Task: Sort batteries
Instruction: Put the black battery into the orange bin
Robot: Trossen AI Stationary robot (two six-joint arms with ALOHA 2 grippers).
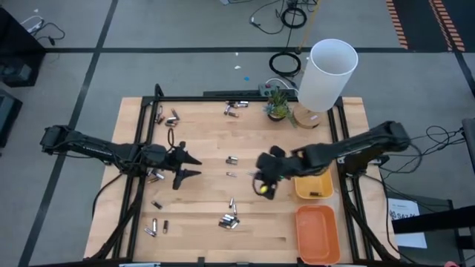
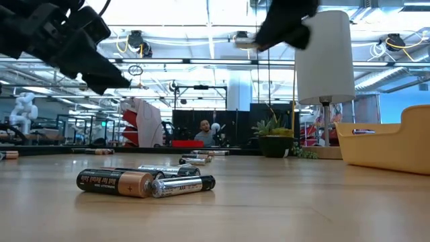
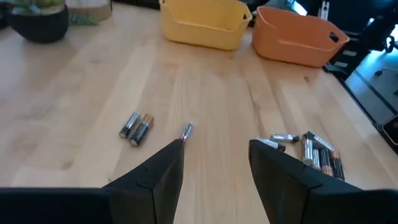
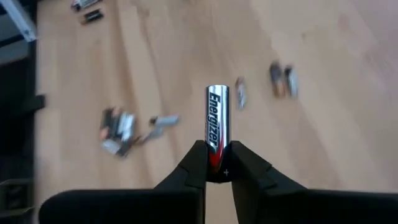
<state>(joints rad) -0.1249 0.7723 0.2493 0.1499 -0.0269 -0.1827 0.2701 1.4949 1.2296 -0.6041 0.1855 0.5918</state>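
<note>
Several small silvery and dark batteries lie scattered on the wooden table: a pile (image 1: 230,219) near the front, a pair (image 1: 232,159) at mid-table, and others at the far edge (image 1: 231,110). My right gripper (image 4: 217,163) hangs high over mid-table, left of the yellow tray (image 1: 313,187), shut on a silver Energizer battery (image 4: 217,118). At mid-left my left gripper (image 3: 216,144) stands open above the table with nothing between its fingers; a thin battery (image 3: 187,130) lies just beyond one fingertip. My right gripper pinches the Energizer battery by one end (image 4: 215,155) between its two fingertips. The fingers slant down from the table's right side. The battery sticks out past the fingertips, in line with them, its free end (image 2: 243,42) forward, lifted well clear of the table.
An orange tray (image 1: 318,233) sits at the front right, next to the yellow one. A lamp with a white shade (image 1: 326,73) and a small potted plant (image 1: 278,104) stand at the far right. Black frame rails (image 1: 141,148) run along the table's sides.
</note>
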